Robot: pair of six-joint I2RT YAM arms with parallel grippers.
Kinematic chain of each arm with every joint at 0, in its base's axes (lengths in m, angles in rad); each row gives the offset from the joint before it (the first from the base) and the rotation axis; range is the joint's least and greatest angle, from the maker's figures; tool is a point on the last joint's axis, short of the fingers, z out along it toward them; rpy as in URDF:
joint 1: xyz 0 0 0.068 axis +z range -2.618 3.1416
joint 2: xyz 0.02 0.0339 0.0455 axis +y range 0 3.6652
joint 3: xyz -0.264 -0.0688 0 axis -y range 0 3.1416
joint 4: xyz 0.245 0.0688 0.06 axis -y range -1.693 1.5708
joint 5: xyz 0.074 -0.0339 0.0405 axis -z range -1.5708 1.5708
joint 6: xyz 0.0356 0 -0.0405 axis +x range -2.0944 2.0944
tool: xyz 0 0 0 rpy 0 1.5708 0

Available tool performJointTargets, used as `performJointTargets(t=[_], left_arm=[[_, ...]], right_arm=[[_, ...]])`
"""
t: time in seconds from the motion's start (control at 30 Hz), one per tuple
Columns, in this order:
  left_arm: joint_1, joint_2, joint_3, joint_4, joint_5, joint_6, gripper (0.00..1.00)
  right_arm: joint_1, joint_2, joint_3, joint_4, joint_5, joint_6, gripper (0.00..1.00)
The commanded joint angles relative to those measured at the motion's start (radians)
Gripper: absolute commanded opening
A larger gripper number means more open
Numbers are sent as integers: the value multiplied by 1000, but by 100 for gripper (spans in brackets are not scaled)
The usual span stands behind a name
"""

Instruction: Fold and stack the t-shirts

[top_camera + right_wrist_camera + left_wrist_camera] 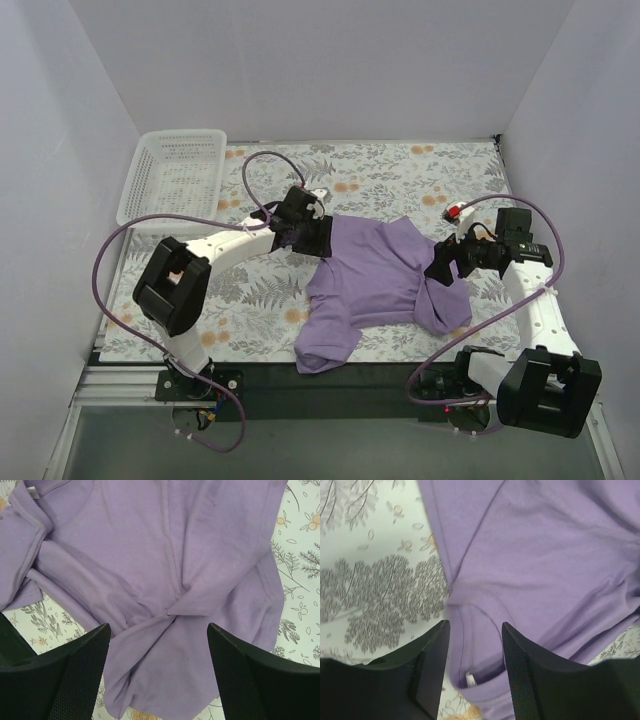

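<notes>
- t-shirt [385, 280]: purple, crumpled on the flowered table cover [250, 300], centre-right. One end flops at the near edge of the cover. Not flat, no fold made.
- Step in hand, as I read it: spreading the cloth flat before any fold.
- right gripper [447, 262]: over the right side of the cloth, jaws wide apart, holding nothing. Its wrist view shows a twisted bunch of folds [170, 612] just ahead of the fingers.
- To do it well: bite a single layer at the outer edge beyond the twist, not the bunch itself. Then draw outward and low so the twist opens.
- left gripper [305, 232]: farther back, at the neck end. Jaws parted; the collar [470, 600] and white neck label [470, 679] lie between them, cloth not pinched.
- Best use: close on the collar rim as an anchor. Pulls should oppose each other, or the whole shirt may slide.
- basket [175, 180]: far left corner, well apart from the shirt; no part in this step.
</notes>
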Motion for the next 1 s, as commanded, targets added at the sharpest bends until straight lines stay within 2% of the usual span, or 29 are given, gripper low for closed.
performJointTargets(t=[0.0,0.2,0.33,0.57,0.97], left_arm=[[-1,36,113,28,93,170,45],[-1,179,289,14,219,281,45],[-1,320,493,-26,274,283,45],[-1,534,733,-98,323,249,45],[-1,628,828,-146,357,226,45]], right_arm=[[-36,-6,-18,59,-46,37,84],[-91,14,-34,81,-106,47,84],[-113,25,-37,87,-127,46,84],[-157,48,-43,96,-175,38,84],[-196,65,-48,93,-216,30,84]])
